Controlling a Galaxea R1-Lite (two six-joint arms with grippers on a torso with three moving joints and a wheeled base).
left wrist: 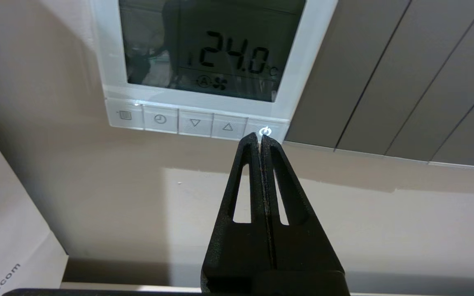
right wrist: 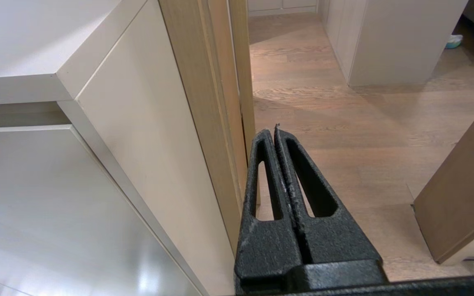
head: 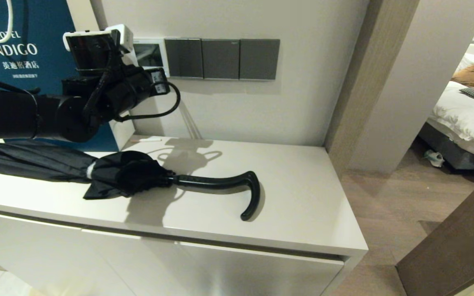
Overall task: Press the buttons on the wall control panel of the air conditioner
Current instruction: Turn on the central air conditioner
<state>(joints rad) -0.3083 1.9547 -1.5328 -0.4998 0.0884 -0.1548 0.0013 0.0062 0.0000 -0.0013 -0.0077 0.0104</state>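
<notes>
Buttons (left wrist: 196,122) line the air conditioner's wall control panel (left wrist: 109,70), upper centre; my left claw (left wrist: 261,138), pinched shut and empty, tips at the power button (left wrist: 265,131), needing a short straight push, while my right claw (right wrist: 275,131) hangs shut beside the counter (right wrist: 15,78).

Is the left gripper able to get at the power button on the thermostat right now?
Probably yes. The left gripper, fingers shut, has its tip right at the lit power button on the panel, with nothing between them.

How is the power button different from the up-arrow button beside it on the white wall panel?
The power button has a glowing white symbol; the up-arrow button has a faint grey triangle. The left claw, shut, has its tip at the power button; the up-arrow button stands free. Both are pale, in one row on the panel.
</notes>
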